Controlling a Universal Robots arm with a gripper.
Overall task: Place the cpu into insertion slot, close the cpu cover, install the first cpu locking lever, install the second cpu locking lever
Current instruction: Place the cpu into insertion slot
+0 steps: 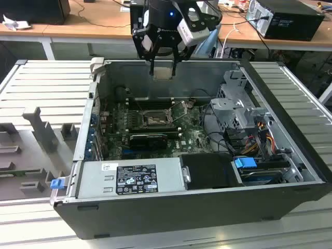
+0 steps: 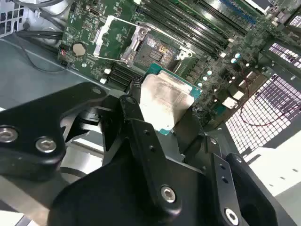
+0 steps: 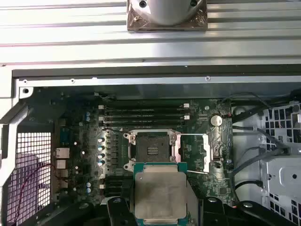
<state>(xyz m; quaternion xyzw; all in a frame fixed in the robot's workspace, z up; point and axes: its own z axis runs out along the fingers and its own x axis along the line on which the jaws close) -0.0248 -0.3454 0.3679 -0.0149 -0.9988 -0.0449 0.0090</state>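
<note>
Over the case's far edge [image 1: 171, 63], gripper [image 1: 163, 66] clamps cpu [image 3: 160, 193] by its sides. Slot [image 3: 153, 149] sits bare, cover [image 3: 206, 155] flipped open beside it.

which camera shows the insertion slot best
The first wrist view: it looks straight down into the insertion slot, whole and uncovered. The second wrist view shows it slanted, beyond the held cpu. The exterior view shows it from afar, deep in the case.

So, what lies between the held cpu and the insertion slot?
Nothing; in the exterior view only open air separates the cpu from the insertion slot below.
</note>
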